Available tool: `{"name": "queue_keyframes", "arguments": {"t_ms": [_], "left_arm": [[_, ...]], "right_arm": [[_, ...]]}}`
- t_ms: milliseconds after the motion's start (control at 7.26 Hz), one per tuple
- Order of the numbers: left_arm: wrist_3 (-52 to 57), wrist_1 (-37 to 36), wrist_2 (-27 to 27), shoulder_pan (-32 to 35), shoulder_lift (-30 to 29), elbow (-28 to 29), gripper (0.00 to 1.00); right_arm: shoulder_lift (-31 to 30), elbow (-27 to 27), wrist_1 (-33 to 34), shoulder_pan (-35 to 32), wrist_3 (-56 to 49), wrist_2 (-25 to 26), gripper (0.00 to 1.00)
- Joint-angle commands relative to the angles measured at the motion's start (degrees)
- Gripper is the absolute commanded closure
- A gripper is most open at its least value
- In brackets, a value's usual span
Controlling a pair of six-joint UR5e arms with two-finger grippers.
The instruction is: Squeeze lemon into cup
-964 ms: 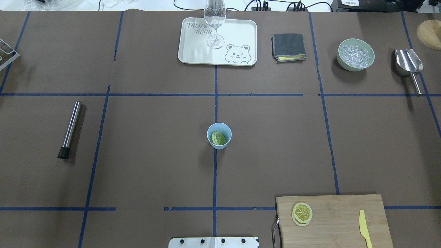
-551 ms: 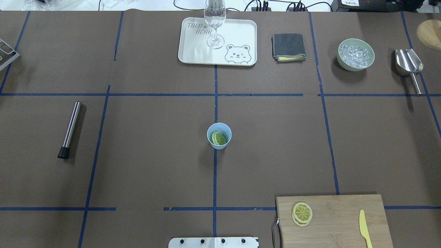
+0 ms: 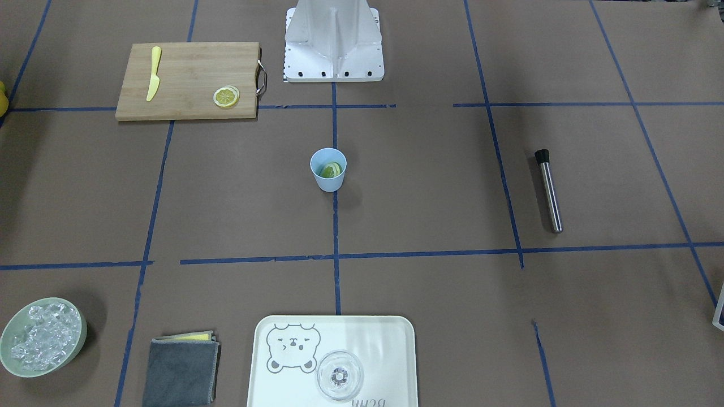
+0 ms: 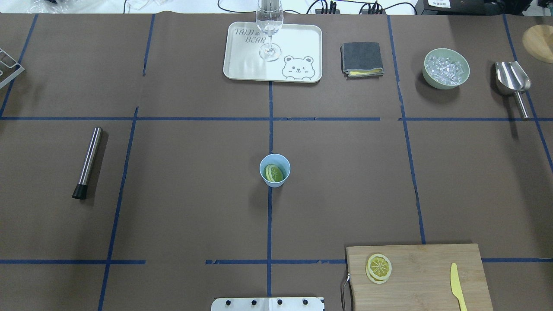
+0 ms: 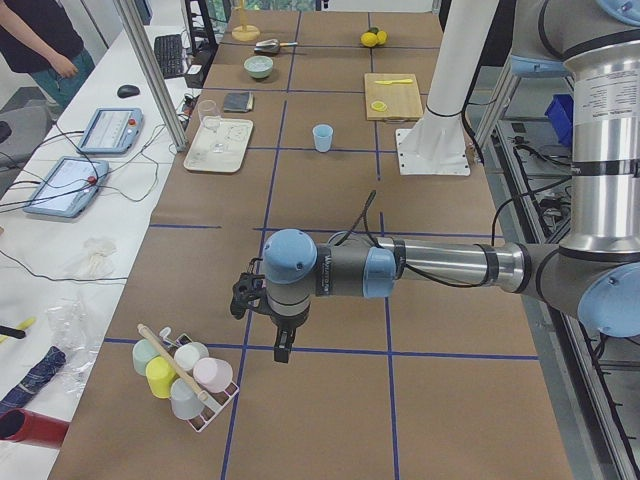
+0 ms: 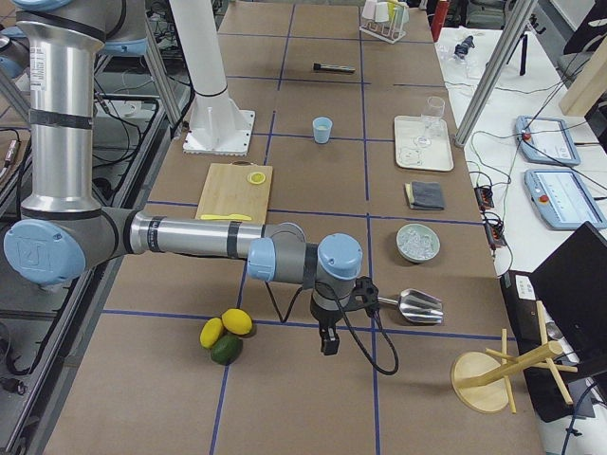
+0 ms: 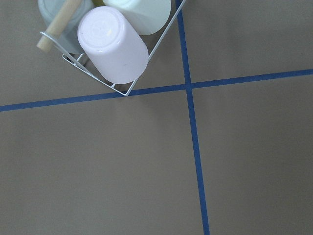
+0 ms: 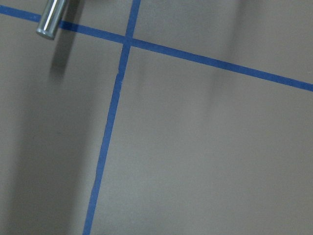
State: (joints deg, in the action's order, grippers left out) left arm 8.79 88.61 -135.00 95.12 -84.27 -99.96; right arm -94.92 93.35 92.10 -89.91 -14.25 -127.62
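Left gripper (image 5: 283, 350) hung fingers-down over bare table beside a wire rack (image 5: 222, 408) of upturned tumblers (image 5: 212, 372), at the table's end well apart from the work. Whether its jaws were parted or closed could not be told. Right gripper (image 6: 327, 343) hung likewise at the opposite end, between a steel scoop (image 6: 417, 305) and whole citrus fruit (image 6: 226, 336), its state equally indeterminable. The light-blue cup (image 4: 274, 170) stood upright at table centre with citrus slices (image 4: 274, 173) inside. The lemon (image 4: 379, 268), in stacked slices, lay on the cutting board (image 4: 423, 268), well apart from a yellow knife (image 4: 456, 280).
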Motion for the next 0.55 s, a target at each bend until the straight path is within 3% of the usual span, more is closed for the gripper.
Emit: {"name": "queue_keyframes", "arguments": {"t_ms": [0,413], "left_arm": [[0.0,-0.01,0.17,0.15,0.07,-1.46,0.0],[0.0,0.16,0.09,0.15,0.07,-1.72,0.0]], "right_arm": [[0.0,-0.18,0.01,0.0,0.01,-0.87,0.0],[0.0,-0.36,0.01,0.0,0.09,-1.14,0.0]]}}
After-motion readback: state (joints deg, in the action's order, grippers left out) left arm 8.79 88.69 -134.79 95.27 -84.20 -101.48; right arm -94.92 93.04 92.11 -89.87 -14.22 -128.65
